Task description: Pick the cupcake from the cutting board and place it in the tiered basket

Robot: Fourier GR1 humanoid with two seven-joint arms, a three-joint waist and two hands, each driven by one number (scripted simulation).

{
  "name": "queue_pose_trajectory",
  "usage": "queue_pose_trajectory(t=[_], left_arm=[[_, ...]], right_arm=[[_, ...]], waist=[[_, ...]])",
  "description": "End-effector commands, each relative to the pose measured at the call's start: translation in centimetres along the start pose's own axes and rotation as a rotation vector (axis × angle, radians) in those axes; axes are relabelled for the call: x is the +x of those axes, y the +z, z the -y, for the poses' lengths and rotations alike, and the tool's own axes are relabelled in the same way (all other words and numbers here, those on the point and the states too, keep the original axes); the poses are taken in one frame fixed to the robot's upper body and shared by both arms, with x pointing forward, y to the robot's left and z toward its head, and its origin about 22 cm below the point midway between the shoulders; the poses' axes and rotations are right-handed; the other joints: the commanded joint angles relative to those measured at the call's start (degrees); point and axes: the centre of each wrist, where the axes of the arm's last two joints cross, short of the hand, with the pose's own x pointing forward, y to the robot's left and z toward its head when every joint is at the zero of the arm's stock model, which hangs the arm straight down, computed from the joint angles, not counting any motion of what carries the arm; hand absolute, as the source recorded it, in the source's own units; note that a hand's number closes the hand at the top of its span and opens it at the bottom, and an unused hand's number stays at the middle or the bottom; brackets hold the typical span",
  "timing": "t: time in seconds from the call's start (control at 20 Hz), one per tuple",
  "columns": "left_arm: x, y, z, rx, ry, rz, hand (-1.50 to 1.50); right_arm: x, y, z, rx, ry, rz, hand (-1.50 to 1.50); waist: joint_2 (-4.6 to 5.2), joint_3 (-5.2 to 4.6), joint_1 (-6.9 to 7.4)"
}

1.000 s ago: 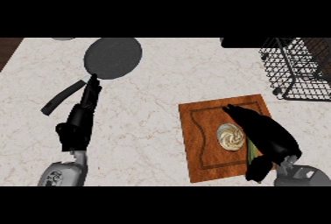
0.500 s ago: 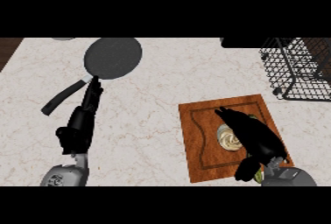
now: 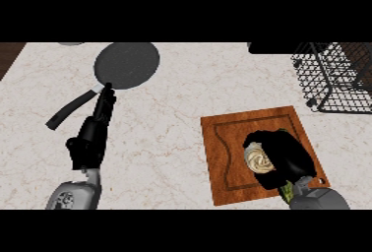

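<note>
A cupcake (image 3: 258, 159) with pale swirled frosting sits on the wooden cutting board (image 3: 232, 142) at the lower right. My right hand (image 3: 287, 155) covers the cupcake from the right, its fingers and thumb curled round it, so only the frosting's left part shows. The black wire tiered basket (image 3: 334, 74) stands at the far right, beyond the board. My left hand (image 3: 93, 130) rests at the left with its fingers straight, pointing away over the counter and holding nothing.
A dark frying pan (image 3: 128, 64) with a black handle (image 3: 69, 110) lies at the back left, its handle running down beside my left hand. A dark object (image 3: 272, 47) sits at the back edge beside the basket.
My right hand has slid down and left over the cupcake and its fingers have curled round it. The left hand has not moved.
</note>
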Motion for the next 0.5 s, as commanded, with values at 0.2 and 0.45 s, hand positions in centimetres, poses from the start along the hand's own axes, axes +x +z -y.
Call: queue_pose_trajectory(t=[0.2,0.45], left_arm=[[0.2,-1.0,-1.0,0.004,-0.007,0.003,0.00],[-0.3,0.1,0.4,-0.017,-0.006,-0.003,0.00]], right_arm=[[-3.8,-0.7,-0.9,0.033,0.229,-0.170,1.50],[-7.6,-1.1,2.3,0.129,0.335,-0.417,1.50]], waist=[[0.15,-0.01,-0.15],[0.07,-0.04,0.04]])
